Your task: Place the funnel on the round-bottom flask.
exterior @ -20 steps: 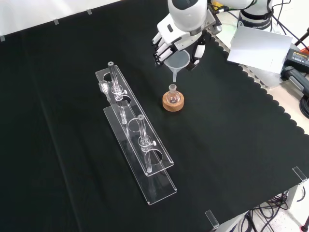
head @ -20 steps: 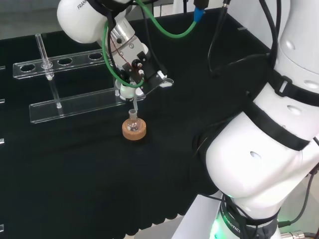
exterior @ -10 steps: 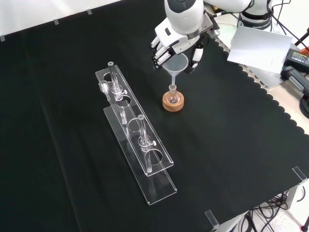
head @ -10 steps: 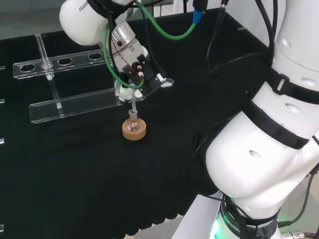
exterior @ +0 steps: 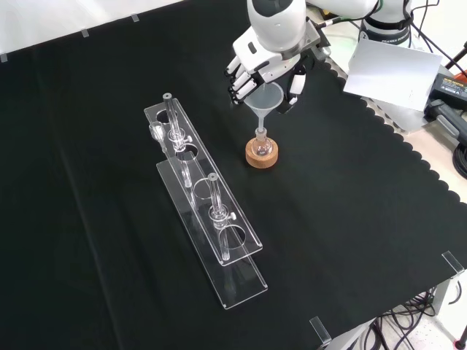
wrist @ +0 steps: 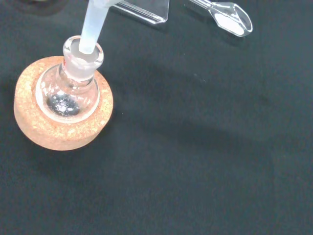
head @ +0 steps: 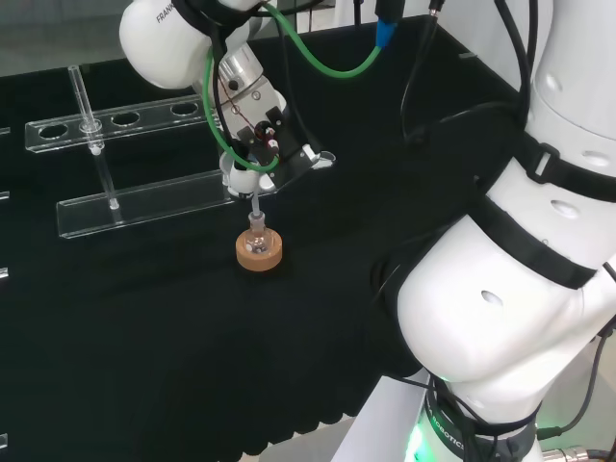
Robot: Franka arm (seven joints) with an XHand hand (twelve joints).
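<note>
Curled around the rim of a translucent white plastic funnel [exterior: 267, 98], the black and white robot hand [exterior: 257, 67] sits near the top centre of the front view, fingers [exterior: 238, 82] on one side of the cone and the thumb on the other, so the funnel hangs upright with its stem pointing straight down. Gripping at the wide cone leaves the narrow stem free and visible, which is likely why it is held there.

Just below the hand, the stem tip meets the mouth of a small clear glass round-bottom flask [exterior: 261, 143]. In the wrist view the stem [wrist: 93, 24] enters the neck opening [wrist: 82, 53] roughly in its centre. How deep it has gone I cannot tell, and the cone does not yet appear to rest on the neck.

A round cork ring stand [exterior: 262, 155] keeps the flask upright on the black cloth [exterior: 350, 219], which holds its neck vertical for the funnel.

Further out, to the left and lower centre of the front view, lies a long clear acrylic test-tube rack [exterior: 208, 211] with glass tubes in it, well apart from the flask. A small clear glass spoon-like piece [wrist: 227, 17] lies on the cloth in the wrist view.
</note>
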